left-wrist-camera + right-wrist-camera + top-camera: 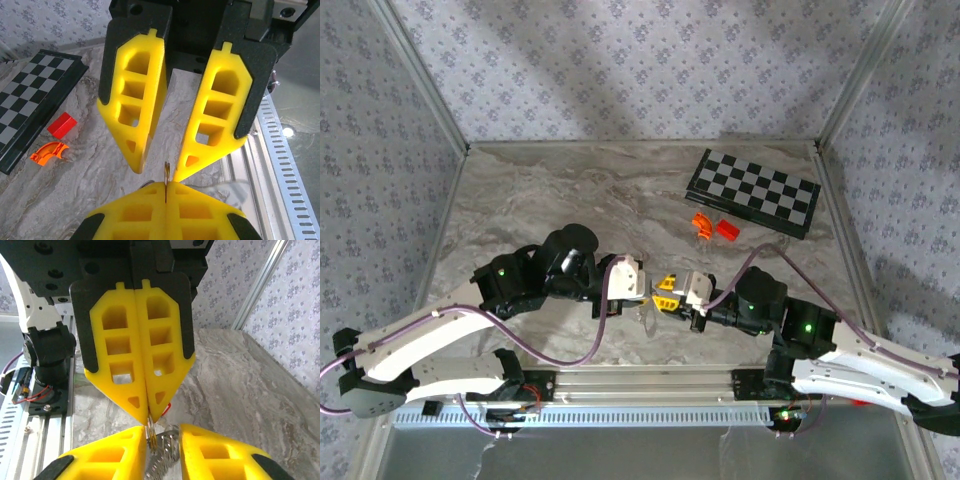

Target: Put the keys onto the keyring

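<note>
My left tool [148,419] and right tool [162,432] have matt yellow plastic fingers. The keys [150,432] are thin bright metal, the keyring [166,451] shiny coiled metal. The bench [570,190] looks smooth, marbled.

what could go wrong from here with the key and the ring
1. The left gripper pinches the keyring only at its very fingertips; a nudge could twist or drop it.
2. The keyring sits between the parted fingers of the right gripper; it may not be held firmly and could slip.
3. The grippers' tips nearly touch and may collide.
</note>
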Robot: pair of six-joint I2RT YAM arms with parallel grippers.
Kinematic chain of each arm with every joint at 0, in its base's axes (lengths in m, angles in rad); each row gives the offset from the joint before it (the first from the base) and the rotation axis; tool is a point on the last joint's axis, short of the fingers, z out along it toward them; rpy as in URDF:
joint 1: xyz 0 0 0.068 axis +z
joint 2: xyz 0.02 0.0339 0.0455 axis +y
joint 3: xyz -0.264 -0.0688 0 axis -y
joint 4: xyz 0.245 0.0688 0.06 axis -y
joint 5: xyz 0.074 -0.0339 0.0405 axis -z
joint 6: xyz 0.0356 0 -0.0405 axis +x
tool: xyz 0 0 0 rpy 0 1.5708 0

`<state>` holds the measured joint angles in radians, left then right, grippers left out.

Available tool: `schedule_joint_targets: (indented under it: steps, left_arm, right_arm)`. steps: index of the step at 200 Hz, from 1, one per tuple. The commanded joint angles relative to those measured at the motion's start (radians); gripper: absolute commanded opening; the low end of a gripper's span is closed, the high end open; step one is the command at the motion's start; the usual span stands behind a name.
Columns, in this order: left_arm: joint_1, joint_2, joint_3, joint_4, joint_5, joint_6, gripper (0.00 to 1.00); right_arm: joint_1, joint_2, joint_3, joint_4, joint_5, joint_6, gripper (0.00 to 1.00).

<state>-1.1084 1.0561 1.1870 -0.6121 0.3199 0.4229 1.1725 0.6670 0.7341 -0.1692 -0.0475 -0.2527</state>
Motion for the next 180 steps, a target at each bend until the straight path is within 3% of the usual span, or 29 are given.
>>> schedule_joint_targets:
  steps: [1,94,132,146,180]
  left_arm:
    - [-0.008,0.001,0.039,-0.006,-0.002,0.017,0.0]
    - [-0.016,0.005,0.039,-0.007,-0.004,0.014,0.0]
    - [-0.016,0.002,0.031,0.004,0.001,0.008,0.0]
    - [-0.016,-0.004,0.021,0.017,0.0,0.0,0.0]
    - [0.006,-0.105,-0.111,0.185,-0.011,-0.067,0.21]
  right_arm:
    - [0.008,-0.02,0.036,-0.011,0.01,-0.002,0.28]
    - [0.008,0.01,0.022,-0.005,0.004,-0.002,0.16]
    - [0.009,0.008,0.018,-0.007,0.031,-0.008,0.0]
    - [0.008,-0.007,0.013,-0.001,0.029,-0.008,0.0]
    - [0.003,-0.067,-0.026,0.052,-0.039,0.024,0.0]
